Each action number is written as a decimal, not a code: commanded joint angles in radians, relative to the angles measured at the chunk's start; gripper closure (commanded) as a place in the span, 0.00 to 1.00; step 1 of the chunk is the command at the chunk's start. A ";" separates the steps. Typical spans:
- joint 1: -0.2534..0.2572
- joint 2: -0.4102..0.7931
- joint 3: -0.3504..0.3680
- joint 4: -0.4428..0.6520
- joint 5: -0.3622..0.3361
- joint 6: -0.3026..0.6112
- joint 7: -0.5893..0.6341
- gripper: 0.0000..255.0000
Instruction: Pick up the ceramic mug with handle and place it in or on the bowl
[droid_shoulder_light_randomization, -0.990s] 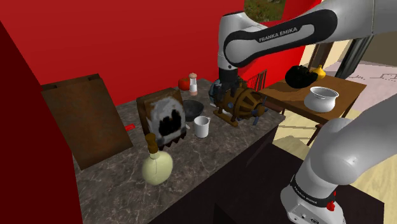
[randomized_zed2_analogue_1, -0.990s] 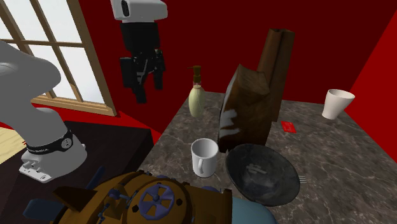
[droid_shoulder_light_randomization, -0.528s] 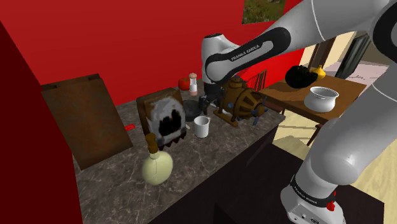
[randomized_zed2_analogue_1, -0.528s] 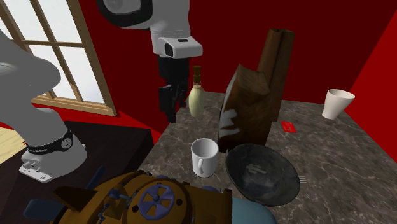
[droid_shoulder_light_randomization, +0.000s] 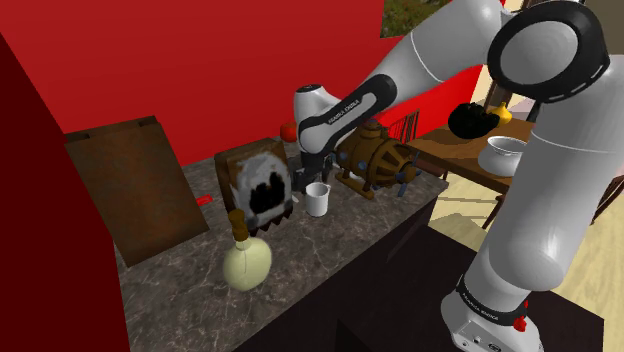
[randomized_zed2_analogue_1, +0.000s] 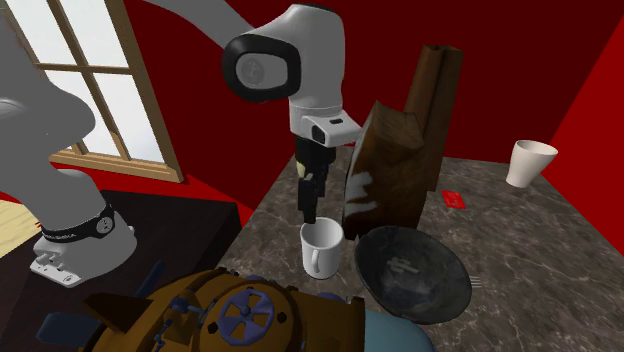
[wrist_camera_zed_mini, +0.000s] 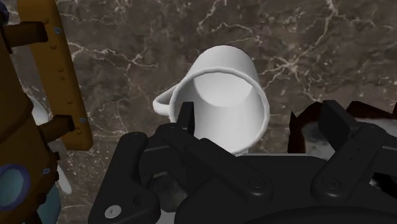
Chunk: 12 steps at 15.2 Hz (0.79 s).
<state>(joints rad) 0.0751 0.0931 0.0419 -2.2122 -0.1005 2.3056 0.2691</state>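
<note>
Wrist view looks straight down into the plain white mug (wrist_camera_zed_mini: 226, 102), which stands upright on the dark marbled surface (randomized_zed2_analogue_1: 520, 240), mouth up, with its loop handle (wrist_camera_zed_mini: 167, 102) sticking out to one side. The all-black gripper (wrist_camera_zed_mini: 259, 118) hangs just above the mug with its fingers spread wide and nothing between them touching. One finger (wrist_camera_zed_mini: 186, 118) sits over the mug's rim where the handle joins. The other finger (wrist_camera_zed_mini: 337, 121) stands clear of the mug's far side.

From the second exterior view the gripper (randomized_zed2_analogue_1: 308, 215) hovers right over the mug (randomized_zed2_analogue_1: 322, 245). The round dark grey bowl (randomized_zed2_analogue_1: 445, 270) lies just beside the mug, and the brown-and-gold wheeled wooden machine (randomized_zed2_analogue_1: 240, 310) sits close to the mug on the other side.

The step in hand looks like the final descent and grasp. As the fingers stand, they seem off-centre on the mug, so a small sideways shift would help before lowering. Either the whole body goes between the fingers, or one finger goes cleanly inside the wall. Landing on the rim or the handle root would probably tip the mug. The descent should be straight and slow. The fingers should close only once they are well below the rim. The lift should be vertical and high enough to clear the bowl's edge, keeping away from the machine.
</note>
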 joint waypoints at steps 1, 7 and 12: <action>0.007 0.076 0.004 0.043 -0.007 0.029 0.021 0.00; 0.008 0.144 0.000 0.043 -0.018 0.096 0.031 0.00; 0.008 0.169 -0.003 0.037 -0.022 0.127 0.034 0.00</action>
<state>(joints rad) 0.0830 0.2597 0.0397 -2.1741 -0.1226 2.4290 0.3032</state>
